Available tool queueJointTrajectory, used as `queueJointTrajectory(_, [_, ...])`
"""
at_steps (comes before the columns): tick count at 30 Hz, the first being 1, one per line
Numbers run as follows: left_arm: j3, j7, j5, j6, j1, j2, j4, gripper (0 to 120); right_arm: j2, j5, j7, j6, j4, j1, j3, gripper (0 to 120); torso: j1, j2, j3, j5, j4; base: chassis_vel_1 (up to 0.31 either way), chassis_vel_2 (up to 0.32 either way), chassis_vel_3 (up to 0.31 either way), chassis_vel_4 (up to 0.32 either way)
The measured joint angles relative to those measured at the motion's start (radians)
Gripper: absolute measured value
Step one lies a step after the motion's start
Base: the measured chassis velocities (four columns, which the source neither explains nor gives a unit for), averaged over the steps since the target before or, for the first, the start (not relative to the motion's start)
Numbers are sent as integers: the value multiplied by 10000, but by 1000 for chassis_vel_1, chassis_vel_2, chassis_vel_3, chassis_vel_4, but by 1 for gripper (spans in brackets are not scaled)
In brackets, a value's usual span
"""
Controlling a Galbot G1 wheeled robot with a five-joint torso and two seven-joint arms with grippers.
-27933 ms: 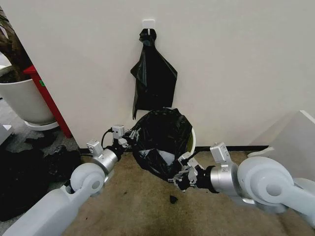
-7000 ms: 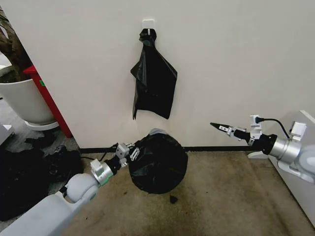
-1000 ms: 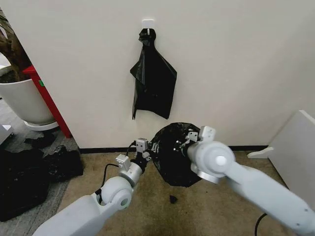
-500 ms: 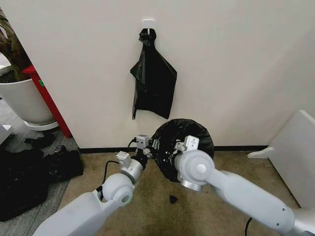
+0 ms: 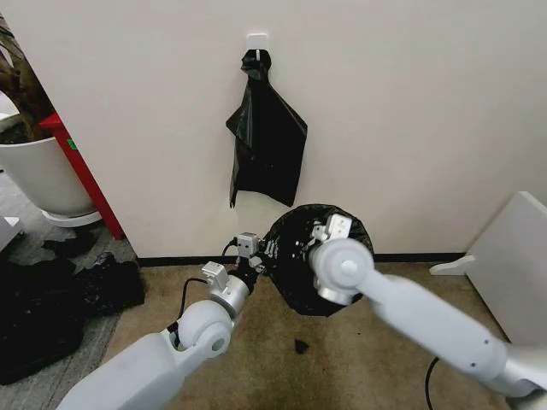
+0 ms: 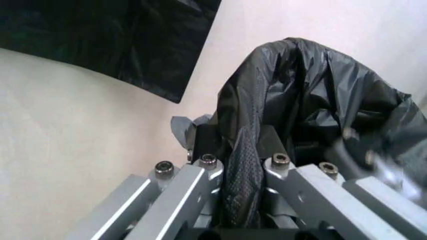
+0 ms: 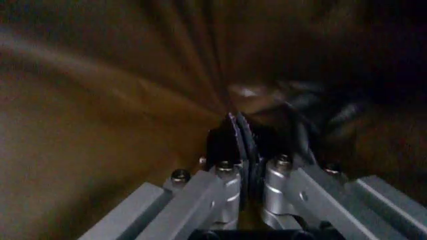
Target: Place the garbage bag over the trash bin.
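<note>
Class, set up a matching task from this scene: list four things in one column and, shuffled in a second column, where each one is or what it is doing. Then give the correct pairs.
Things
1. garbage bag
2. knotted black sack
3. left gripper
4. white planter

Places or states
A. hangs from a wall hook
B. stands at the far left, by the red panel
C. pinches a fold of black plastic
D. sits on the floor at the wall, between both arms

Pairs: 1-D, 2-A, 3-C, 4-B

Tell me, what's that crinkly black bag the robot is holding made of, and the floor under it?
The garbage bag looks like thin glossy plastic: it wrinkles and catches light, pinched in the left gripper. The floor looks like matte brown carpet, probably short-piled, with a fuzzy texture.
</note>
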Motion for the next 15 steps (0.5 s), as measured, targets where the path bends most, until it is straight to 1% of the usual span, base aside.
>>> queueJointTrajectory(4, [-33,-3,0,0,-12,-23,5,4,-139,129,143,35,233,-79,-101,0,0,0,0,0,-1,0,0,0,0])
queueJointTrajectory(6, [-76,-3,-2,1,-18,-32,12,4,-417,361,284,67,576,-102,-118,0,0,1,-1,0,-3,0,0,0,0])
queueJointTrajectory(7, [-115,-3,-6,4,-18,-30,12,4,-682,412,289,78,872,-107,-74,0,0,0,0,0,-2,0,0,0,0])
queueJointTrajectory(10, [-155,4,-8,8,7,-24,13,4,-1041,629,287,111,1597,81,77,0,0,1,-1,1,-6,0,0,0,0])
queueJointTrajectory(12, [-156,6,-8,9,19,-26,14,4,-1077,677,284,122,1735,178,107,0,0,1,-1,0,-6,0,0,0,0])
queueJointTrajectory(15, [-144,7,-9,12,46,-43,26,4,-1013,703,223,133,1909,673,212,0,0,1,-1,-1,-1,0,0,0,0])
